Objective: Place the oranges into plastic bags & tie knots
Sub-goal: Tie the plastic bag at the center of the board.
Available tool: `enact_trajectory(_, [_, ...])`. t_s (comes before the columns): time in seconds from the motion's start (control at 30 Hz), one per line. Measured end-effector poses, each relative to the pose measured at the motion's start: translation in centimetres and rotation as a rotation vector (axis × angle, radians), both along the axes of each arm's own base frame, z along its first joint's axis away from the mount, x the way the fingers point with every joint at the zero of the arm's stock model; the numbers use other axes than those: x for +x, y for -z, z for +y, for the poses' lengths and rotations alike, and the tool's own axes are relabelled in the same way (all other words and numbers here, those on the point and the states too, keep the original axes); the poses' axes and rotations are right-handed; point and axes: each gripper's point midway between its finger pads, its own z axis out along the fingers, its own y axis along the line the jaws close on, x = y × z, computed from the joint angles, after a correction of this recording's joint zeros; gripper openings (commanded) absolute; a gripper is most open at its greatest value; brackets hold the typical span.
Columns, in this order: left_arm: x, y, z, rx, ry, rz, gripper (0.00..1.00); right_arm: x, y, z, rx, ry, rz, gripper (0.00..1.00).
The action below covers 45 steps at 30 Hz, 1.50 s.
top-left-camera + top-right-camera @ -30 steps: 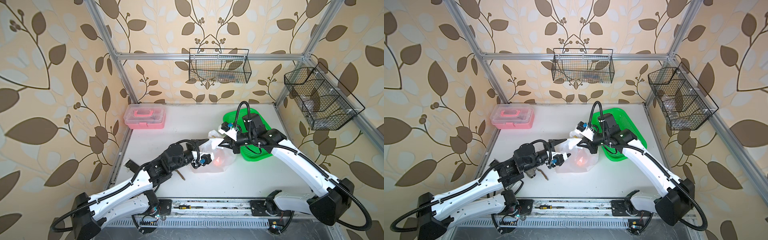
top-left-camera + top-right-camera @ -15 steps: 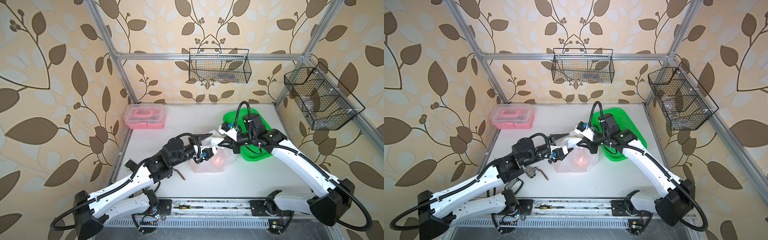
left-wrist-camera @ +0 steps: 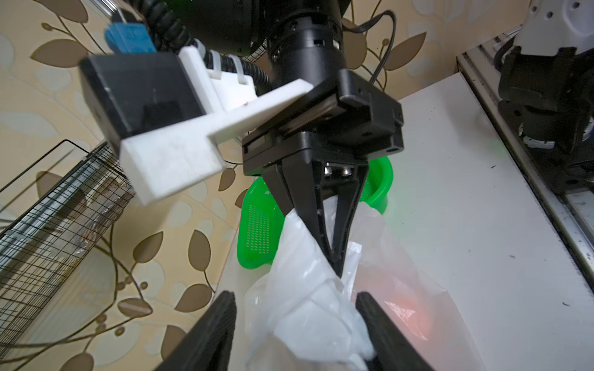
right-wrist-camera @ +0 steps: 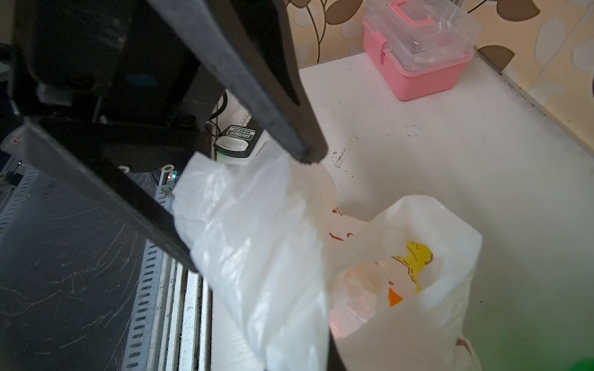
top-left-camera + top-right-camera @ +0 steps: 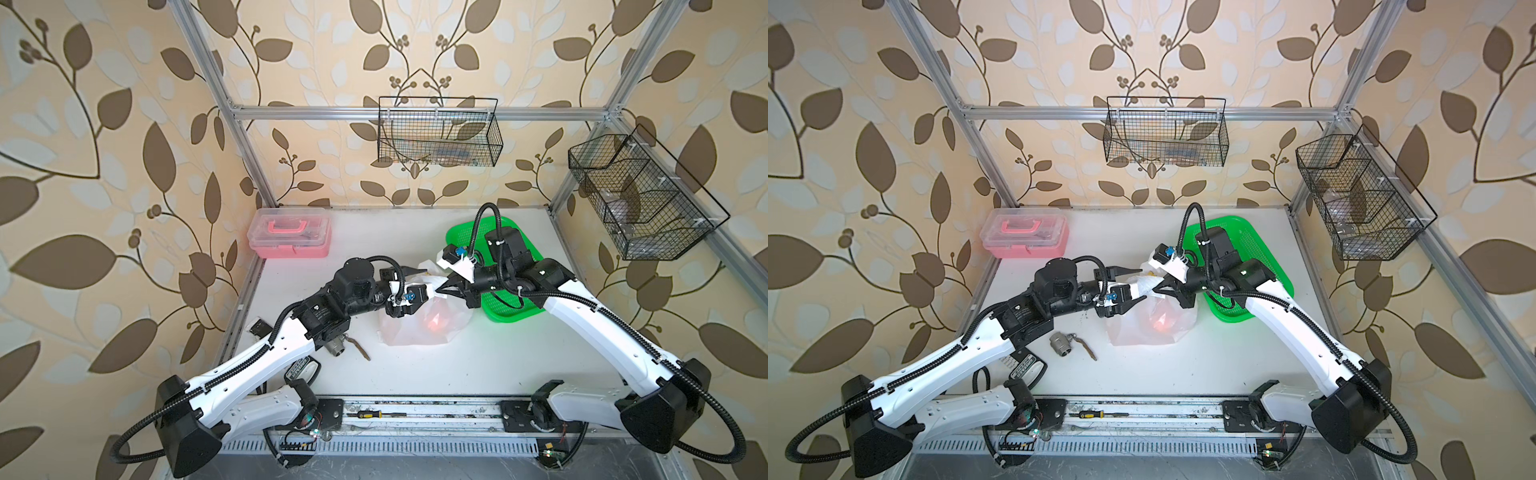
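Two black parallel grippers meet above one thin translucent white plastic bag. The right gripper has its fingers pinched fully together at the tips on a bunched strip of the bag's upper edge, holding that strip up off the white tabletop. The left gripper has its jaws partly apart, straddling a second bunch of the same film just beside the right one's tips. The plastic lies between its fingers and touches one of them, but it is not clamped.

Below both, the bag's body rests on the tabletop between the two arms. In the right wrist view its mouth gapes, with yellow and brown print on the inner wall. An orange-red glow of the oranges shows through the side; how many are inside cannot be told. A bright green mesh plastic basket sits just beside the bag, under the right arm. A small grey metal fitting lies near the left arm. A pink box with a clear lid stands well apart at the back.
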Motion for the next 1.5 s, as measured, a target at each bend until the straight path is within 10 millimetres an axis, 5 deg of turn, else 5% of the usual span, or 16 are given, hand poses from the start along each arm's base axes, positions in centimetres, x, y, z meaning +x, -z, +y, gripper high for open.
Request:
enact_trajectory(0.13, [-0.1,0.5,-0.4,0.006,0.024,0.018,0.56,-0.1,0.0,0.1,0.0,-0.003,0.0,0.0])
enact_trajectory(0.43, [0.0,0.4,-0.8,0.005,0.042,0.028,0.02,0.0,0.3,0.1,-0.02,0.005,-0.011,0.05])
enact_trajectory(0.67, [0.0,0.4,-0.8,0.002,0.039,0.03,0.0,0.5,0.2,-0.8,-0.068,0.057,-0.061,0.48])
enact_trajectory(0.83, [-0.1,0.1,-0.7,-0.004,0.039,0.025,0.0,0.3,-1.0,-1.5,-0.083,0.098,-0.125,0.54])
enact_trajectory(1.0, [-0.1,0.1,-0.7,-0.004,0.04,0.022,0.0,0.2,-0.7,-0.5,-0.103,0.092,-0.148,0.49])
enact_trajectory(1.37, [0.3,-0.2,-0.5,-0.01,0.014,0.015,0.0,2.3,0.4,-0.1,-0.152,0.189,-0.184,0.0])
enact_trajectory(1.5, [0.8,-0.3,-0.3,-0.026,-0.023,0.038,0.0,2.8,0.7,0.0,-0.153,0.211,-0.21,0.0])
